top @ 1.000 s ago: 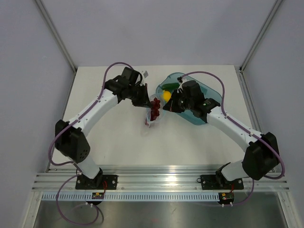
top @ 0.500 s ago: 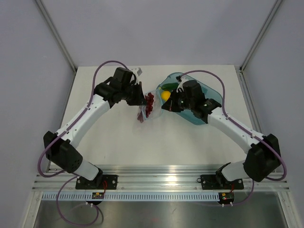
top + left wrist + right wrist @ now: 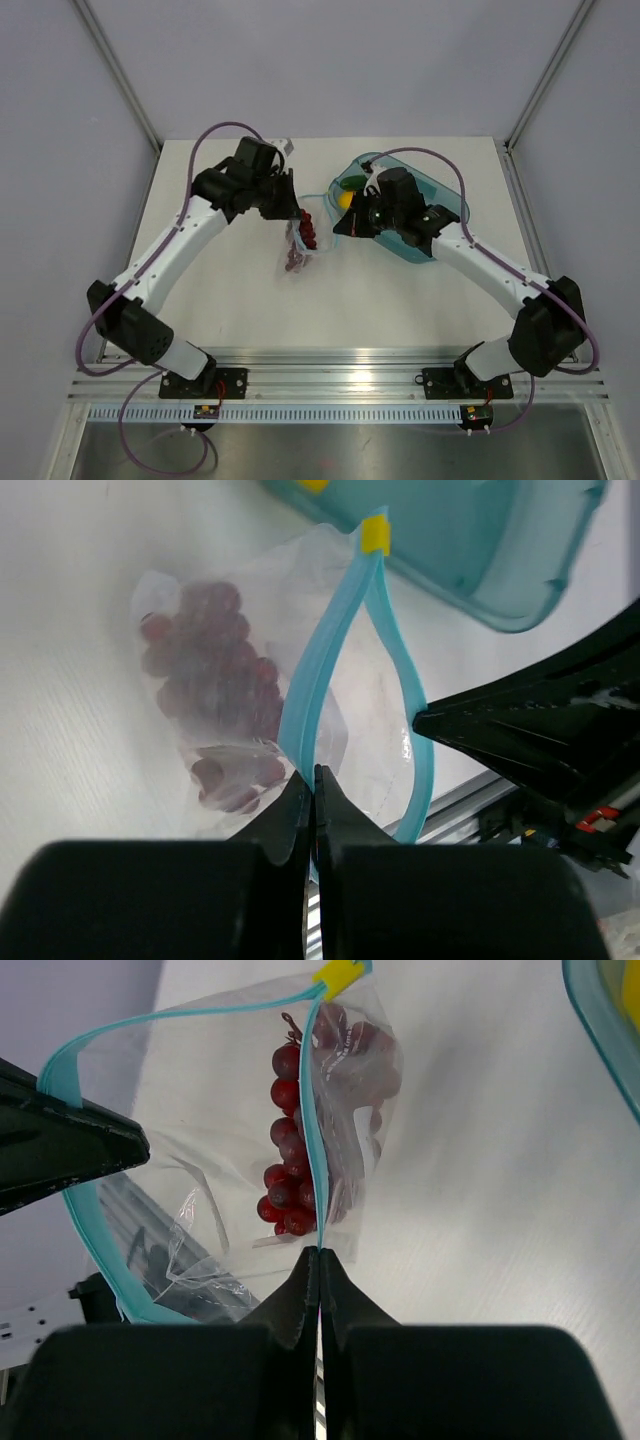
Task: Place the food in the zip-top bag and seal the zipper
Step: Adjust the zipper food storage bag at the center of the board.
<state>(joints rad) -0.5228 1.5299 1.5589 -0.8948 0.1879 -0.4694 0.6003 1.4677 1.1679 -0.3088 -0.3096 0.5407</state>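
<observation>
left gripper (image 3: 315,776): the jaws are pressing tightly together on one lip of the narrow light blue zipper strip (image 3: 320,670) of the small clear crinkly zip-top bag (image 3: 270,565). right gripper (image 3: 320,1256): the jaws are likewise pinching the opposite lip of the same strip, with no gap showing. between the two grips the lips are bowing apart, so the bag mouth is gaping in a loop. a small yellow slider tab (image 3: 337,974) is sitting at the end where both lips are meeting. the bag is hanging between the two grippers over the white table (image 3: 230,290), to the left of the teal translucent plastic tray (image 3: 480,550). whether its lower end is touching the table cannot be told. the bunch of dark red grapes (image 3: 288,1160) is lying inside the bag. the small yellow lemon (image 3: 346,198) and the dark green elongated vegetable (image 3: 352,182) are lying at the tray's far-left end, just beside the right gripper and outside the bag.
</observation>
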